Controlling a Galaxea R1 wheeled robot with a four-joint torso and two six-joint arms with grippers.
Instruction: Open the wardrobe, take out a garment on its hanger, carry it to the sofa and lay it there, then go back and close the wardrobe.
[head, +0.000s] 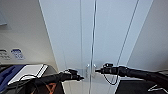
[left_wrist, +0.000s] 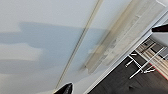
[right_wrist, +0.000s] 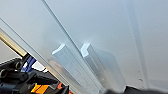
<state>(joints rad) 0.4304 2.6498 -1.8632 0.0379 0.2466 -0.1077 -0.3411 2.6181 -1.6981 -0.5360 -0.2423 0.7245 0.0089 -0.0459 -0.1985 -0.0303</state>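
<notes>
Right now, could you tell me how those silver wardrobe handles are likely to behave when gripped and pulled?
The handles look like rigid metal, so they probably won't flex. Their smooth, shiny faces may be slippery. The tall wardrobe door should swing rather than lift; the right gripper is nearly at them.

The tall white wardrobe (head: 75, 37) has smooth, flat door panels with a faint sheen that takes soft shadows, like painted or laminated board. Its pair of small vertical silver handles (right_wrist: 86, 63) look like brushed metal, satiny with bright glints on the edges. Both black robot arms (head: 140, 73) look like matt plastic or coated metal. The dark floor (left_wrist: 120, 80) past the wardrobe's edge appears dull and faintly grained.
</notes>
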